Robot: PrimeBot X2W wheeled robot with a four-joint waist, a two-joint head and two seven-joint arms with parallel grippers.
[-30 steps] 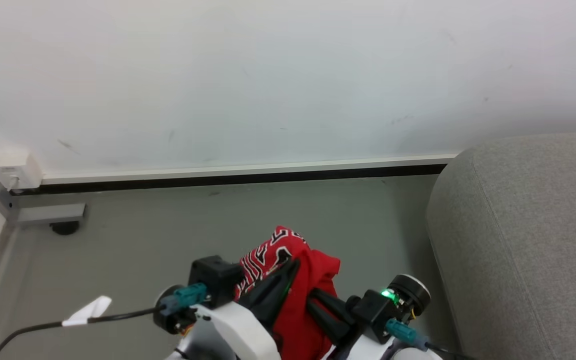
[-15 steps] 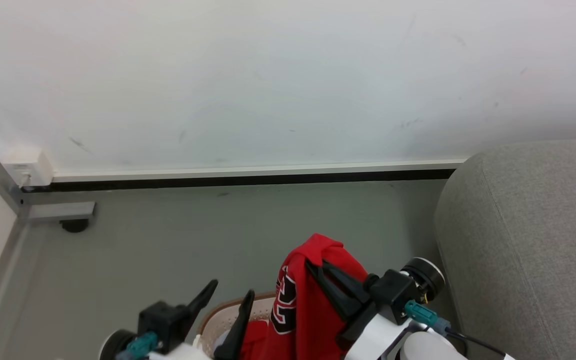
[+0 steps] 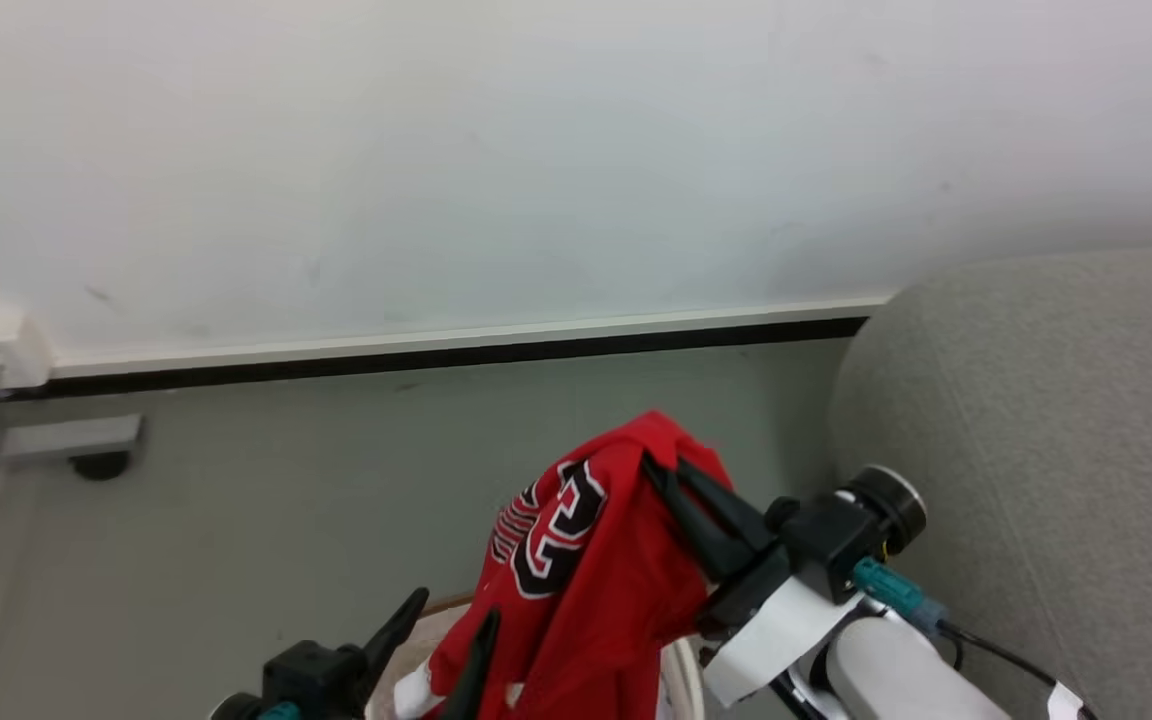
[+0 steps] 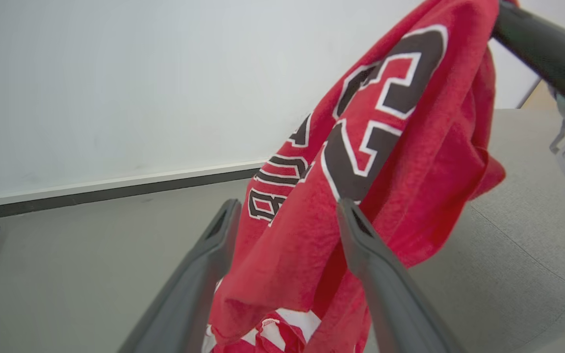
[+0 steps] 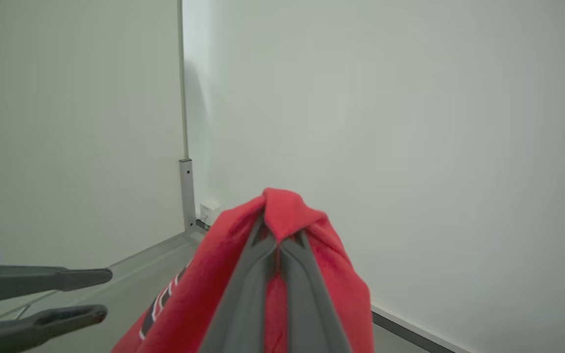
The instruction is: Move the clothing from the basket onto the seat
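With the right gripper [image 3: 661,465] clamped on the lifted jersey [image 3: 576,570] and the left gripper [image 3: 456,606] open, the carry across to the seat [image 3: 1036,400] seemed next.

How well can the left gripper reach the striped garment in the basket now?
Probably not cleanly: the jersey, held by the right gripper, hangs between the open left gripper's fingers, over the striped garment.
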